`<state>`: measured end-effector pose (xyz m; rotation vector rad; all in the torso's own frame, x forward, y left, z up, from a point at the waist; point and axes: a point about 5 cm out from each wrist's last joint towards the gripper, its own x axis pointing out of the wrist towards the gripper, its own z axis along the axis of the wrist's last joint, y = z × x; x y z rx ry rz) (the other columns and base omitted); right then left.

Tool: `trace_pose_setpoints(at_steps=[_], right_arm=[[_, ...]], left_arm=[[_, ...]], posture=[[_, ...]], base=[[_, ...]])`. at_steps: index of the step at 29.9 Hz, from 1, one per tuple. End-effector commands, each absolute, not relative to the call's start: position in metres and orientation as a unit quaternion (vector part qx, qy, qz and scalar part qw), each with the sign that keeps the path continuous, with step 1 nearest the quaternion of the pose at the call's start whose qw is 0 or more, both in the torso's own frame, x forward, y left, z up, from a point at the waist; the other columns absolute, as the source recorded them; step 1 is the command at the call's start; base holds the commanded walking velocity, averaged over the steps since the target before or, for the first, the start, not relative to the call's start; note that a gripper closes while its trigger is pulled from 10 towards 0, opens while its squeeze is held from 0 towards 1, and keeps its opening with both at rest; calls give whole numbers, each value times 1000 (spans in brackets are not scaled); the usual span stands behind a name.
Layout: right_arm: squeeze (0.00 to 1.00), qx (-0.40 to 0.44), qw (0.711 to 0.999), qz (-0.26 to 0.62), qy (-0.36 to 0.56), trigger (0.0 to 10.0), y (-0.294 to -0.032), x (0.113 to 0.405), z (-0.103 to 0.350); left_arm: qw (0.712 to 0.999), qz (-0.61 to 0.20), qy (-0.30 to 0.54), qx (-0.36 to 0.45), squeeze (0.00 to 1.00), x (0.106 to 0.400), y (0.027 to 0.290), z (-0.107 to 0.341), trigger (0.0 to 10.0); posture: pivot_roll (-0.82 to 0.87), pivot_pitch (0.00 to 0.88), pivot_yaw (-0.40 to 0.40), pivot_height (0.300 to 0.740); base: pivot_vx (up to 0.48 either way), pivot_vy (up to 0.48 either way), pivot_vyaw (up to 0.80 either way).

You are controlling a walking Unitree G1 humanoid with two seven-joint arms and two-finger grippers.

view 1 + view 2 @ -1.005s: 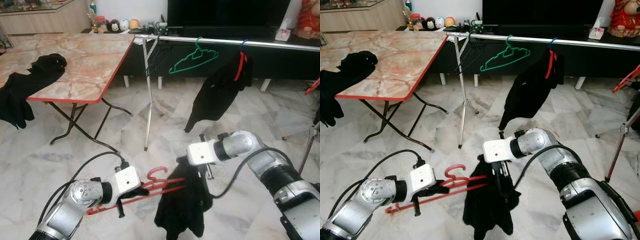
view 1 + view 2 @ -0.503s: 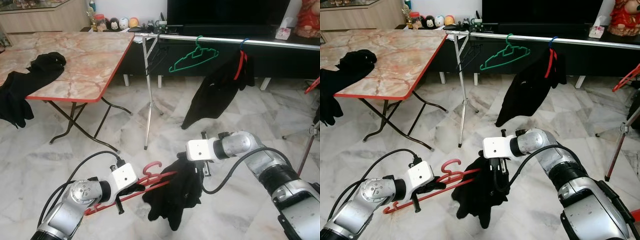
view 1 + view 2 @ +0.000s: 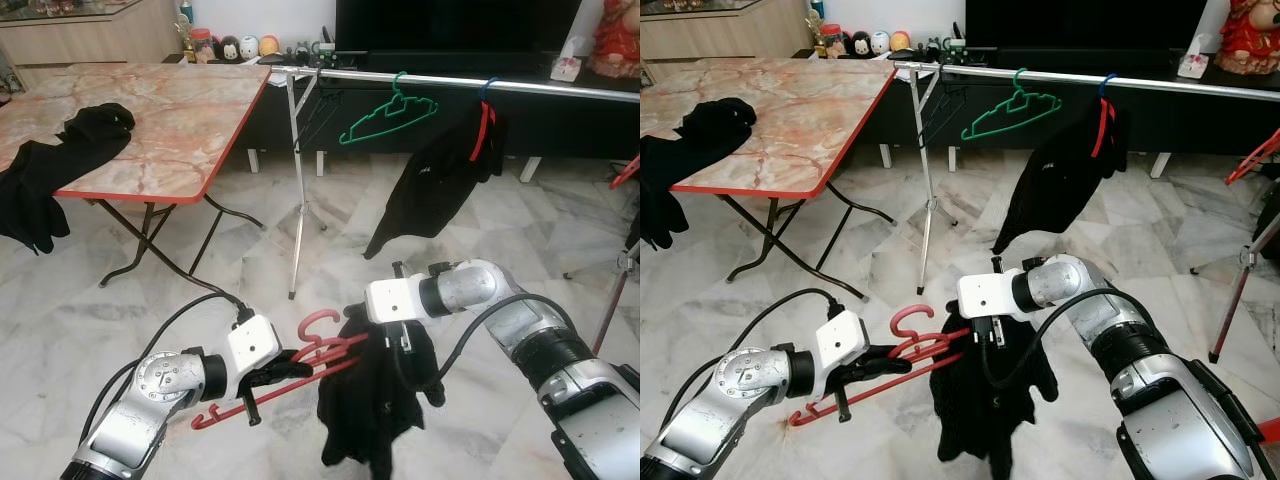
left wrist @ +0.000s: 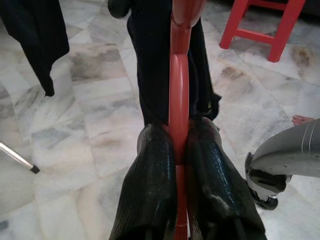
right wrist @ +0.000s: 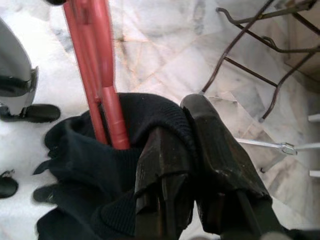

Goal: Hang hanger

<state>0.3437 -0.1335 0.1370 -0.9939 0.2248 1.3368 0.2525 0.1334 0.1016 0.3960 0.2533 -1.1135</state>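
The left gripper [image 4: 177, 150] is clamped on the red hanger [image 3: 290, 378], fingers pressed to either side of its bar. The hanger's long axis runs away from this gripper, rising toward the right gripper [image 5: 192, 145], with its hook [image 3: 318, 325] curling upward near mid-length. The far end is buried in the black garment [image 3: 375, 400], which hangs limp below it. The right gripper pinches a fold of that cloth just beside the hanger's end. Beyond both stands the rail [image 3: 450, 82] carrying a green hanger [image 3: 385, 112].
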Motion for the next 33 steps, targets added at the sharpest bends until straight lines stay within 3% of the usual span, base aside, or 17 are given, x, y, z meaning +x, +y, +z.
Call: trace_pose_setpoints(at_steps=[1,2,3,4,5,6,12,16,20,30,33], right_arm=[[0,-443,680,582,53,10000,-124,351,160],[0,-443,680,582,53,10000,-124,351,160],[0,-429,707,561,41,10000,-119,356,167],[0,-429,707,561,41,10000,-119,356,167],[0,-402,748,526,38,10000,-113,363,176],[0,-397,759,514,41,10000,-112,365,177],[0,-373,771,514,39,10000,-105,364,177],[0,-330,799,501,50,10000,-96,365,180],[0,-317,799,507,59,10000,-90,360,177],[0,-332,763,550,72,10000,-95,341,171],[0,-334,768,541,78,10000,-99,341,170]], left_arm=[[819,-529,113,193,0,253,131,105,10000],[818,-529,113,193,0,253,131,105,10000],[825,-517,112,200,0,256,129,103,10000],[825,-517,112,200,0,256,129,103,10000],[835,-495,110,212,0,261,127,100,10000],[838,-490,109,214,0,263,126,100,10000],[839,-494,103,206,0,262,122,100,10000],[842,-490,96,205,0,264,120,101,10000],[850,-475,83,213,0,269,117,102,10000],[852,-481,62,197,0,269,106,104,10000],[855,-477,58,197,0,270,106,104,10000]], posture=[[-120,0,41,732],[-120,0,41,732],[-126,0,45,732],[-126,0,45,732],[-126,0,45,732],[-126,0,45,732],[-126,0,42,732],[-127,0,41,732],[-124,0,39,732],[-135,0,40,732],[-133,0,39,732]], base=[[0,0,0],[0,0,0],[0,0,0],[0,0,0],[0,0,0],[0,0,0],[0,0,0],[0,0,0],[0,0,0],[0,0,0],[0,0,0]])
